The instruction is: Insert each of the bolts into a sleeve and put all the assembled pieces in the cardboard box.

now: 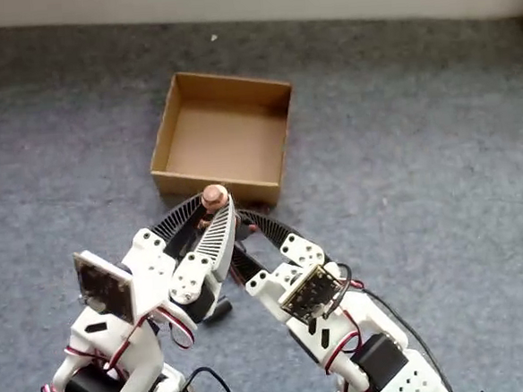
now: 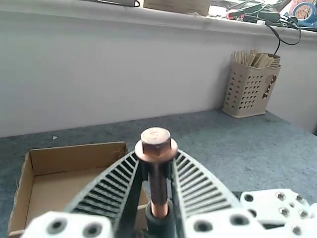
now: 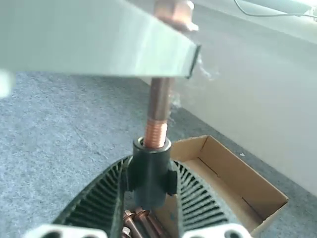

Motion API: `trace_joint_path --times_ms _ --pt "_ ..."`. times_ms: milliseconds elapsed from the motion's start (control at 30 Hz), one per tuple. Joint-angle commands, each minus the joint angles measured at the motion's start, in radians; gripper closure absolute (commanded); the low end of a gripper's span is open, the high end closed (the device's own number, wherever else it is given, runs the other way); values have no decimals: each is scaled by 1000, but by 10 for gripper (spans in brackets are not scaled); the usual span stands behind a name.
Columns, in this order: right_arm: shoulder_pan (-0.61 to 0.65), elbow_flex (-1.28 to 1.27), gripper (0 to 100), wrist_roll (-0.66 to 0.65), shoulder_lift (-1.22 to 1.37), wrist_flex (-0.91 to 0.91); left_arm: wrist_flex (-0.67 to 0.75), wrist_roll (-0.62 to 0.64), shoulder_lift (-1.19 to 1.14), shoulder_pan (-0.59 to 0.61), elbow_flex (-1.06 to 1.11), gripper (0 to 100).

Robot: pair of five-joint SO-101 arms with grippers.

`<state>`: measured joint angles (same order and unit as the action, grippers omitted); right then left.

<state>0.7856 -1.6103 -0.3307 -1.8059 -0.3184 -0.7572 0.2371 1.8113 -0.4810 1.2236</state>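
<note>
My left gripper point(image 2: 156, 159) is shut on a copper bolt point(image 2: 155, 144), which stands upright with its head above the fingertips. The bolt's threaded end sits in the mouth of a black sleeve point(image 3: 150, 171), and my right gripper point(image 3: 150, 173) is shut on that sleeve from below. In the high view the two grippers meet just in front of the cardboard box point(image 1: 169, 131), left gripper point(image 1: 215, 208) with the bolt head point(image 1: 213, 197) on top, right gripper point(image 1: 242, 229) beneath it. The box point(image 3: 257, 191) is open and holds nothing that I can see.
Several loose copper bolts point(image 3: 140, 223) lie on the grey carpet under the right gripper. A small dark piece point(image 1: 217, 308) rests on the carpet between the two arms. Beyond the box a pale wall rises, with a beige slotted holder point(image 2: 249, 84) at its foot.
</note>
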Motion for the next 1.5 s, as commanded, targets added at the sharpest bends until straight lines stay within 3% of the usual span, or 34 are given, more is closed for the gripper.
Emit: trace_joint_path --times_ms 0,333,500,633,833,1467 --pt "-25 25 993 -2 -30 27 2 -71 -4 -4 35 994" --pt "-41 61 993 0 -30 24 -3 -101 -4 -48 90 983" --pt "-71 59 993 0 -30 25 -17 -100 -4 -45 93 853" --pt "-71 59 993 0 -30 27 -91 -100 -4 -51 58 821" --pt "-73 53 993 0 -30 27 -169 -95 -4 -51 -4 821" --pt "-90 38 993 0 -28 21 -176 -100 -4 12 -68 790"
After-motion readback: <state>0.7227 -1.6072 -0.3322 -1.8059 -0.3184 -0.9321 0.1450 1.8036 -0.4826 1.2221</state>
